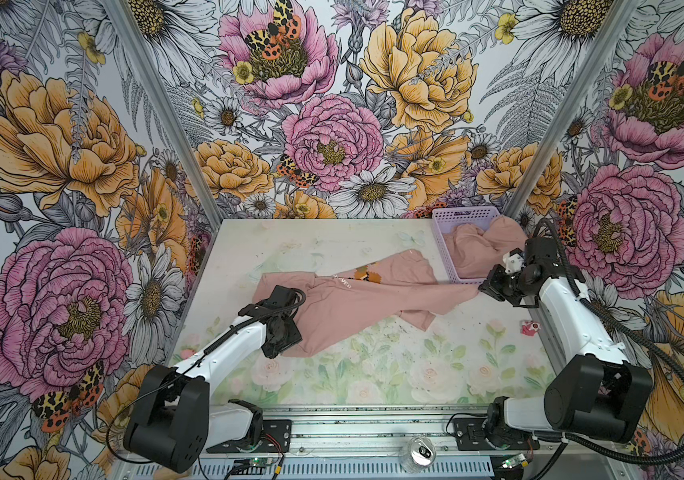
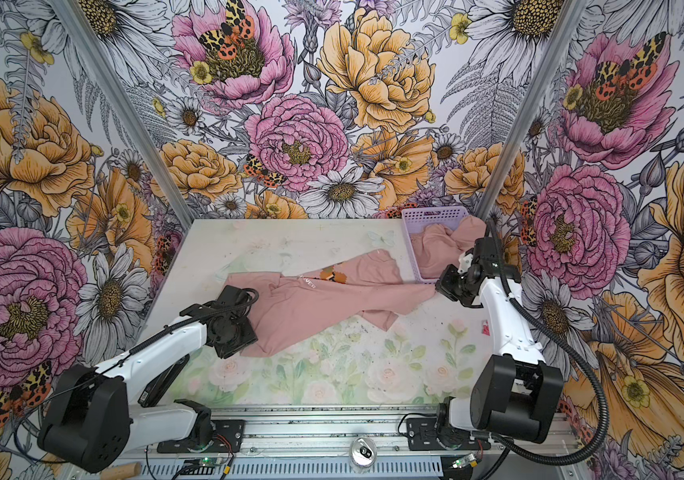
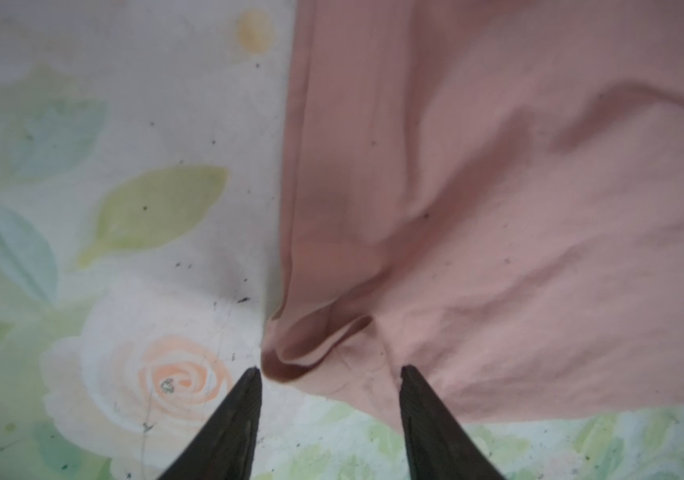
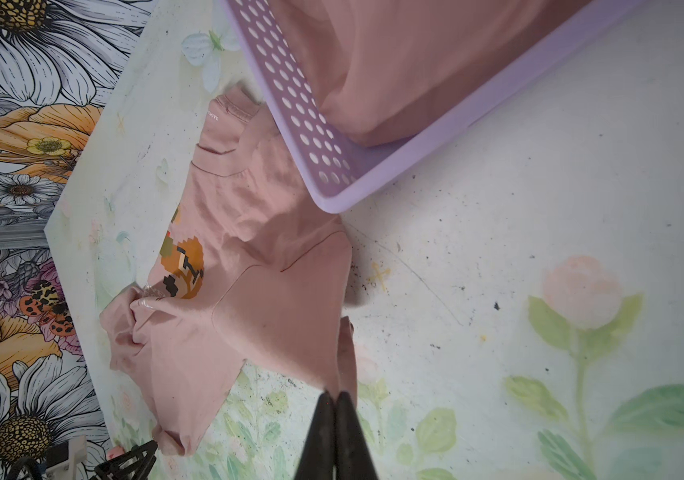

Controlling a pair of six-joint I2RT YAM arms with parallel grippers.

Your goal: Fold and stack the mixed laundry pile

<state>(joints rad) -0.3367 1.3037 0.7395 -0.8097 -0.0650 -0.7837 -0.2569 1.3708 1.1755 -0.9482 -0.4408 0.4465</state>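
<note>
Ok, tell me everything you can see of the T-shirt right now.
The T-shirt is dusty-pink soft cloth with a pixel-art figure and white lettering. It lies crumpled and stretched diagonally on the table, unfolded. The right gripper is shut on one corner beside the basket; the left gripper, jaws apart, straddles the opposite corner.

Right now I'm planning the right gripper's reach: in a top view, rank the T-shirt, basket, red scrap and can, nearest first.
From the right gripper:
1. T-shirt, corner pinched.
2. Basket, just behind.
3. Red scrap, right edge.
4. Can, front rail.
</note>
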